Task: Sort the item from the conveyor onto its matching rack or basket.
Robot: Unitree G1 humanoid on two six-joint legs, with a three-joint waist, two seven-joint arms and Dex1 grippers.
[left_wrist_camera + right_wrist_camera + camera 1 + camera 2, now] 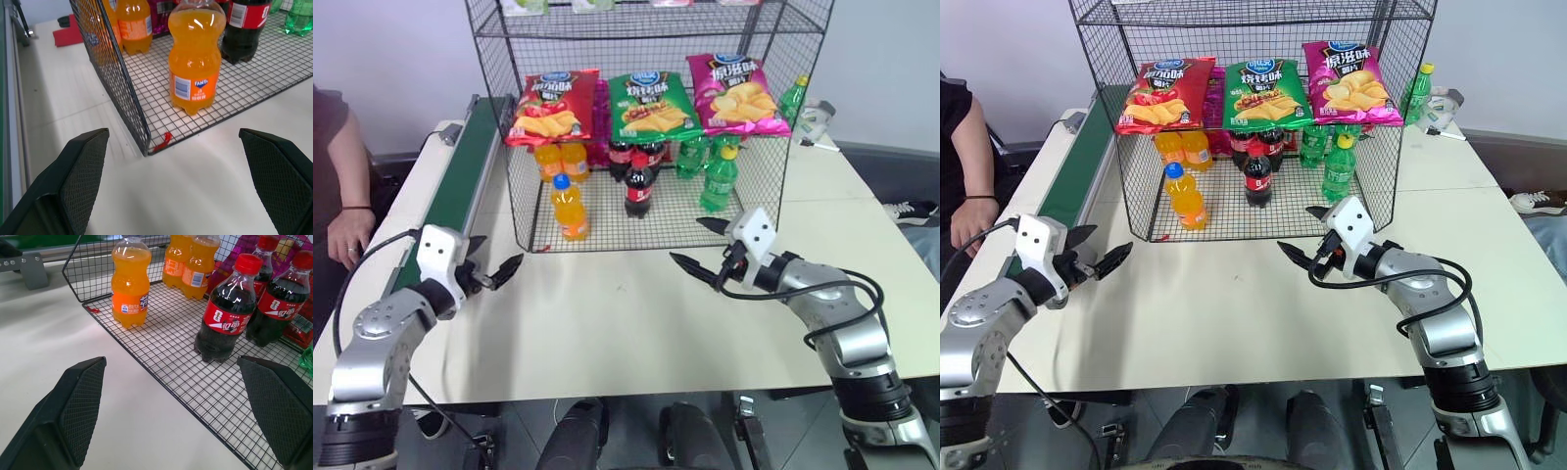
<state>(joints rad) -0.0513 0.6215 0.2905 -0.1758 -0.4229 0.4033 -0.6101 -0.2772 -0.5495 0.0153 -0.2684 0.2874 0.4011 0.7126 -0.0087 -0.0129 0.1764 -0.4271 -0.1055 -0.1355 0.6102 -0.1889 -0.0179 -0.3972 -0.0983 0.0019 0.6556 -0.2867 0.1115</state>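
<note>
On the white table [607,333] stands the black wire rack [651,127], its open front facing the robot. Along the rack's left side runs the green conveyor [460,181], and a person's hand [347,235] hangs beside its outer rail. Three bags of chips (red, green and pink) lie across the rack's middle shelf [646,103]. Below them, on the bottom tier, the orange soda bottle [569,208] stands upright near the front left corner, apart from both grippers. Two more orange bottles [560,160] stand behind it, the cola bottles [638,184] sit in the middle, and the green bottles [718,176] are to the right. Another green bottle [792,98] stands outside the rack on the table beyond its right side. The left gripper [489,264] hovers over the table in front of the rack's left corner, fingers spread wide and empty. The right gripper [702,245] hovers before the rack's right half, fingers likewise spread with nothing between them.
</note>
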